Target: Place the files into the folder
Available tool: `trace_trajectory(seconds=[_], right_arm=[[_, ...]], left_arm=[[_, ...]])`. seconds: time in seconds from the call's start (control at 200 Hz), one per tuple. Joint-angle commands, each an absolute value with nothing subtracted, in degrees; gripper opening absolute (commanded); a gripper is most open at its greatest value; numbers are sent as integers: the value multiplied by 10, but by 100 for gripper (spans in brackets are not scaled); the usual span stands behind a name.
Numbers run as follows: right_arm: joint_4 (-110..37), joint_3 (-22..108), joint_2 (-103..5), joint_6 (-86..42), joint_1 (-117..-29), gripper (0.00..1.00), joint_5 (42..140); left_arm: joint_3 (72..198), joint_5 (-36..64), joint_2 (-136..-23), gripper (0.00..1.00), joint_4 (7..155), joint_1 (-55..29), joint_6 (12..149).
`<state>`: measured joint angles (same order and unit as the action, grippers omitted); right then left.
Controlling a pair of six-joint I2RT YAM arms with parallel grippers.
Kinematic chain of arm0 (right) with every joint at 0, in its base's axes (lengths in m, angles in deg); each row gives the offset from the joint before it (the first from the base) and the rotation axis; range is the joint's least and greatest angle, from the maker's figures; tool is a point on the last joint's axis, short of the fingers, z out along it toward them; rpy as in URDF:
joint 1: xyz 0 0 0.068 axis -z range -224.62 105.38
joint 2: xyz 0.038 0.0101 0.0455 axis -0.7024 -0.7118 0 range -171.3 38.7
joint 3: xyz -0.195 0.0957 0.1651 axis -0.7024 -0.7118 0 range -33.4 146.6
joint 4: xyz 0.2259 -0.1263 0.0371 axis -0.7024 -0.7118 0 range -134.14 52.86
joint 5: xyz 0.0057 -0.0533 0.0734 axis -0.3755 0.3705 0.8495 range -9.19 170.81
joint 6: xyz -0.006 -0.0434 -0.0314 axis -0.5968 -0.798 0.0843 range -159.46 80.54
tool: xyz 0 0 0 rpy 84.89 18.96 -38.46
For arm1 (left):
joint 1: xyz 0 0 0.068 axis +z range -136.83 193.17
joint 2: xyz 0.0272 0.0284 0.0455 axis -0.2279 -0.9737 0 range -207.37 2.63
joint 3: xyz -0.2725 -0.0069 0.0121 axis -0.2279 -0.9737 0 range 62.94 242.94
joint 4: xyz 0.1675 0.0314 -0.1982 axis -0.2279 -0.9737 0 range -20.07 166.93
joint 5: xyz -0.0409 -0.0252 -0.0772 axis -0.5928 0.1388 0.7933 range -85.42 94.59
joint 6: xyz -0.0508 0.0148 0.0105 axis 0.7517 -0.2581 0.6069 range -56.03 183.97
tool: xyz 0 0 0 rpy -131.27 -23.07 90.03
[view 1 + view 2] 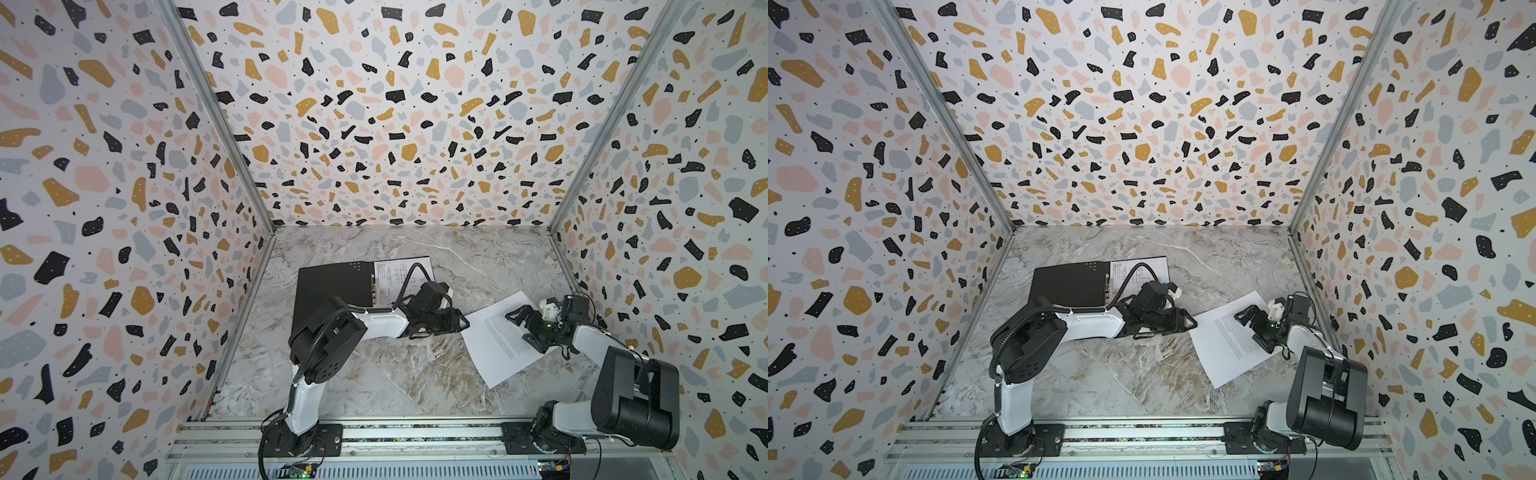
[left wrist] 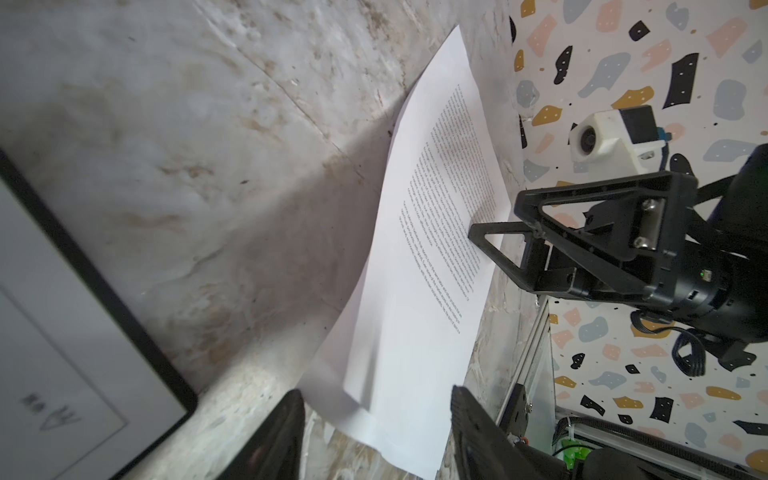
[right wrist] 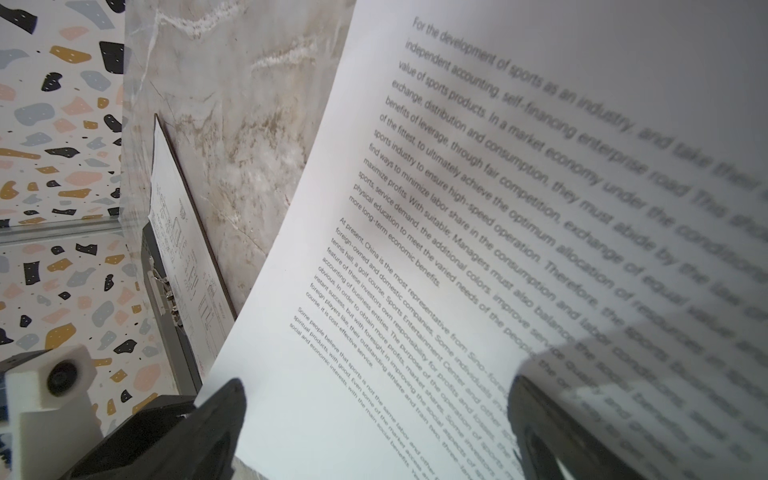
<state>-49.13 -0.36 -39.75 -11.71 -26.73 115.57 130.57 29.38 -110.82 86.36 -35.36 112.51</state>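
The folder (image 1: 332,286) (image 1: 1071,284) lies open at the table's left middle, black inside up. One of the files, a diagram sheet (image 1: 399,270) (image 3: 183,257), rests on its right half. The other, a text sheet (image 1: 494,345) (image 2: 415,291), lies askew on the marble at the right. My left gripper (image 1: 455,322) (image 2: 376,399) is part open at that sheet's far-left corner, which lies between its fingers. My right gripper (image 1: 525,326) (image 3: 378,386) stands wide open low over the sheet's right part, holding nothing.
Patterned walls close in the table on three sides, and the right wall (image 1: 623,291) is near the text sheet. A metal rail (image 1: 415,432) with both arm bases runs along the front. Bare marble (image 1: 395,374) spreads between the arms.
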Motion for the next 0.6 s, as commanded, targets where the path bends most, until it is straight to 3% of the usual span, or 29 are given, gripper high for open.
trace_trajectory(seconds=[0.0,0.591], right_arm=[[-535,-10,-409,-129,-260,99,1084],[-520,-20,-429,-138,-248,99,1096]], left_arm=[[1328,277,-1096,61,815,-339,1101],[1325,316,-1103,64,846,-354,1151]])
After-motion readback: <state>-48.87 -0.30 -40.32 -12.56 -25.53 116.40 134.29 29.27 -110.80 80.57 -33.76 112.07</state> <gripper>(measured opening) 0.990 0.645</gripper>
